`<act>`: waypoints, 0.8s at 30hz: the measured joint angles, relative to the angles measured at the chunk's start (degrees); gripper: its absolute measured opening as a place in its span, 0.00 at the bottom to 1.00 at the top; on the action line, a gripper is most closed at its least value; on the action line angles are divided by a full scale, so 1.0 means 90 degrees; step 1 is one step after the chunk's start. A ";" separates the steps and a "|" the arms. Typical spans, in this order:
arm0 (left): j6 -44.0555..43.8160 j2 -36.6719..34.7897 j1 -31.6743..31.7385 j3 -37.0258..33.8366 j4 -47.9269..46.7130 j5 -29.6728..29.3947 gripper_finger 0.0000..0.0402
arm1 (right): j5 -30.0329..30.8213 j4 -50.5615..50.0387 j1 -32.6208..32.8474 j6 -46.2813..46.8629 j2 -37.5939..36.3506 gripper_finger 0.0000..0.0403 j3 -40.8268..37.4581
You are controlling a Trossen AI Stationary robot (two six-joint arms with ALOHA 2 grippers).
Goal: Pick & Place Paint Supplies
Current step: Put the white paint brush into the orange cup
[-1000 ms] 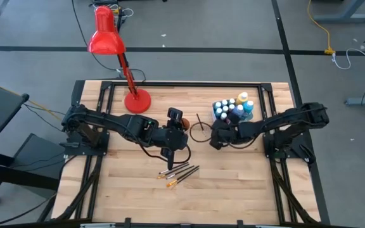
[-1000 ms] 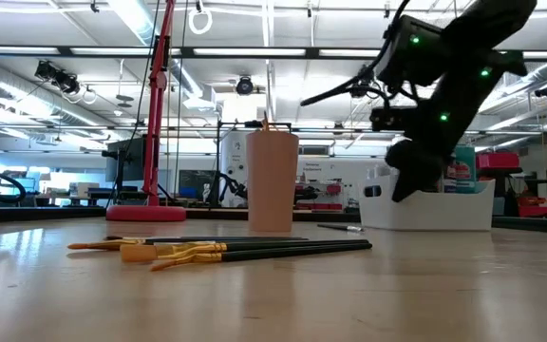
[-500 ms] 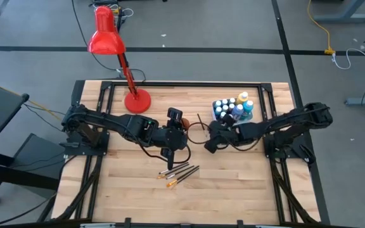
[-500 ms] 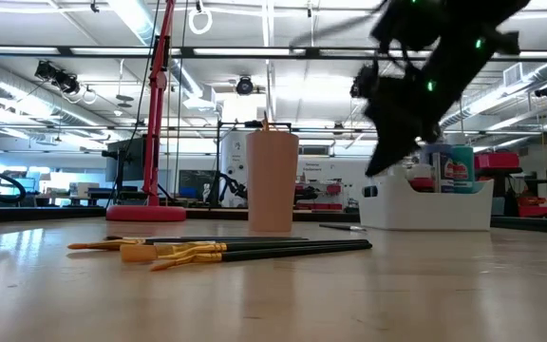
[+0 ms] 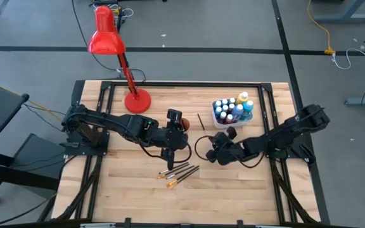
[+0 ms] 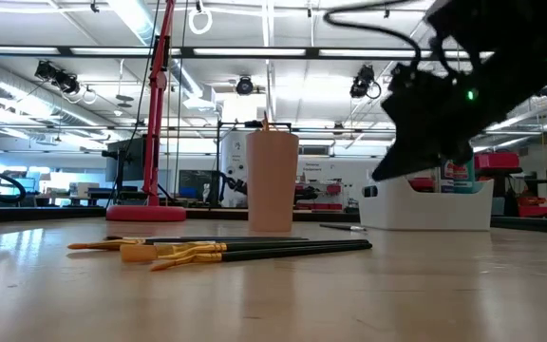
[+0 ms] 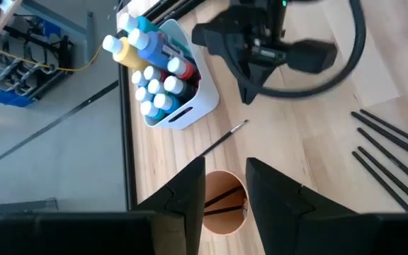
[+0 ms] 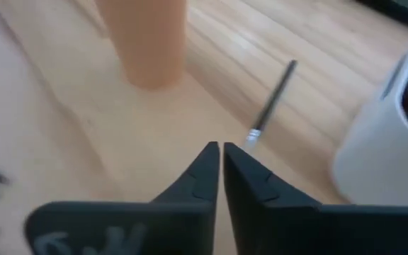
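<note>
Paint bottles (image 5: 232, 109) fill a white tub (image 7: 193, 106) near the table's (image 5: 246, 190) far right corner; paintbrushes (image 5: 179, 172) lie mid-table. Right gripper (image 5: 213, 154), fingers pressed together and empty, hovers between them. Left gripper (image 7: 224, 185), fingers parted, hangs above the orange cup (image 7: 222, 211).

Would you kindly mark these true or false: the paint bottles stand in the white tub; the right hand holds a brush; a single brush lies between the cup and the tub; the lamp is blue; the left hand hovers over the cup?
1. The paint bottles stand in the white tub. True.
2. The right hand holds a brush. False: its fingers are shut on nothing.
3. A single brush lies on the table between the orange cup and the tub. True.
4. The lamp is blue. False: it is red.
5. The left hand hovers over the cup. True.
</note>
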 joint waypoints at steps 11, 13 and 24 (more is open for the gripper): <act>0.0015 0.0000 0.0007 0.0000 -0.0012 0.0004 0.28 | 0.0013 0.1374 -0.0369 -0.0561 0.0695 0.38 -0.0356; 0.0195 0.0000 0.0014 0.0000 -0.0014 -0.0016 0.28 | 0.0026 0.1594 -0.0369 -0.0706 0.0893 0.42 -0.0356; 0.0225 0.0000 0.0203 0.0000 -0.0007 -0.0118 0.28 | 0.0142 0.2614 -0.0654 -0.0789 0.2046 0.39 -0.0358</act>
